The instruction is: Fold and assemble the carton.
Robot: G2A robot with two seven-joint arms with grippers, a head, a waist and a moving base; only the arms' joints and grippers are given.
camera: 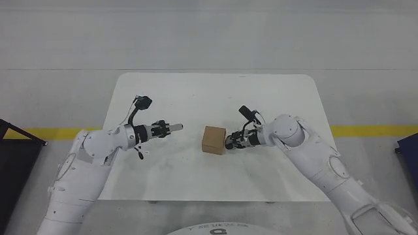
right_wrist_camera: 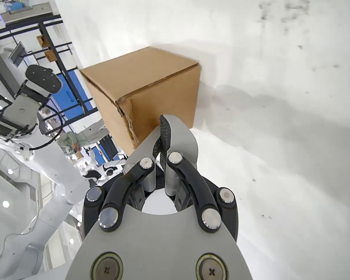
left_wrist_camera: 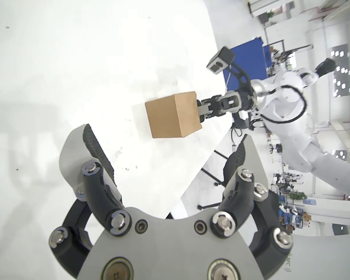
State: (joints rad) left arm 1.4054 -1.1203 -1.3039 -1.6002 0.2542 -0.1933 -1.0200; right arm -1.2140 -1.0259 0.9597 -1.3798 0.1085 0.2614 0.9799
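Observation:
A small brown carton (camera: 213,140) stands closed as a cube near the middle of the white table (camera: 196,91). My right gripper (camera: 230,142) is shut, and its tips press against the carton's right side. In the right wrist view the shut fingers (right_wrist_camera: 175,135) lie against a carton (right_wrist_camera: 143,88) wall beside a frayed corner seam. My left gripper (camera: 176,128) hovers a short way left of the carton, not touching it. In the left wrist view it (left_wrist_camera: 166,150) is open with nothing between its fingers, and the carton (left_wrist_camera: 172,115) lies ahead with the right gripper (left_wrist_camera: 202,110) behind it.
The table's front edge (camera: 215,200) runs close below both arms. A yellow floor line (camera: 366,130) passes on either side of the table. A dark frame (camera: 13,150) stands on the floor at the far left.

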